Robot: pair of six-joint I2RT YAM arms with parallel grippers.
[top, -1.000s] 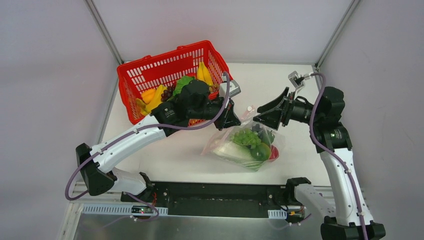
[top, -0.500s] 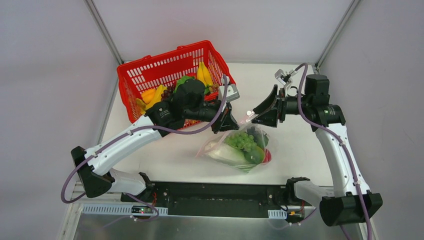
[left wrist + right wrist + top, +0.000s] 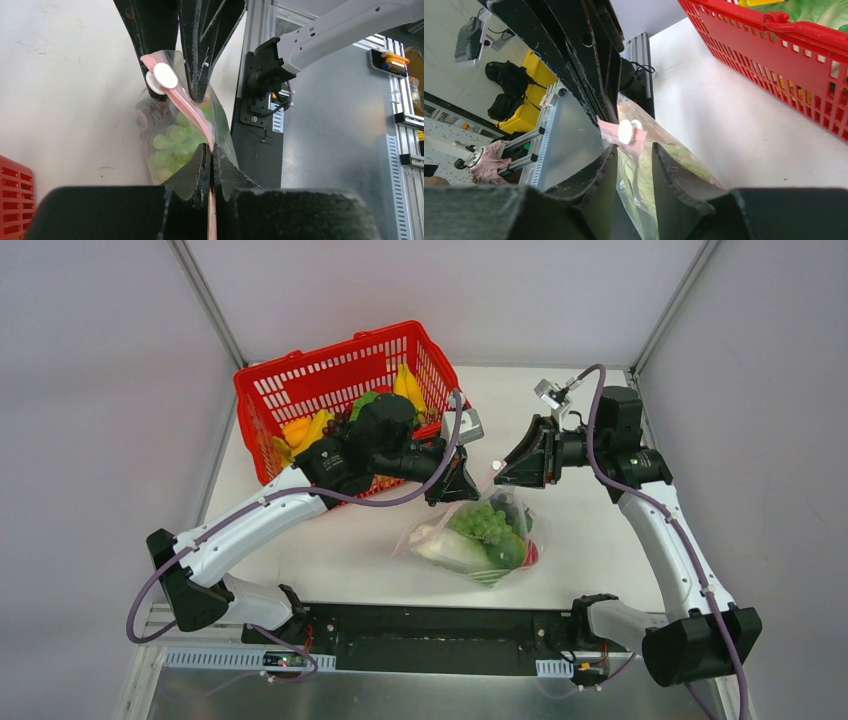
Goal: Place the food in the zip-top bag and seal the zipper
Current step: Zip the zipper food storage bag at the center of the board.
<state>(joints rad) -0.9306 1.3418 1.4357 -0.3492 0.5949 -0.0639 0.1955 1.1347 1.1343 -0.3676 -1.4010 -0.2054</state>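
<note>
Hanging by its top edge between the two arms, the zip-top bag (image 3: 470, 540) sags onto the white table (image 3: 340, 560) near the front. It is clear, floppy, crinkled film, bulging with the food (image 3: 486, 523): a knobbly bunch of green grapes, a long pale white-green piece, and something red low at the right corner.

The left wrist view shows the zipper (image 3: 192, 112) as a narrow, smooth pink strip. The left gripper (image 3: 210, 150) is clamped tight on it, the rough black pads meeting with only the strip between. At the far end sits a round white slider (image 3: 165, 77).

The right wrist view gives what the overhead view does not. The right gripper (image 3: 634, 147) has its fingers apart, with bag film in the gap and the slider just beyond the tips. Whether either pad touches the strip is hard to make out.

Behind the left arm stands the red mesh basket (image 3: 300, 390) of rigid plastic lattice, holding bananas (image 3: 408, 385), leafy green and more yellow fruit. The arm hides much of its inside. Overhead, the strip is too small to follow, and both wrist views cut off the lower part of the bag.
</note>
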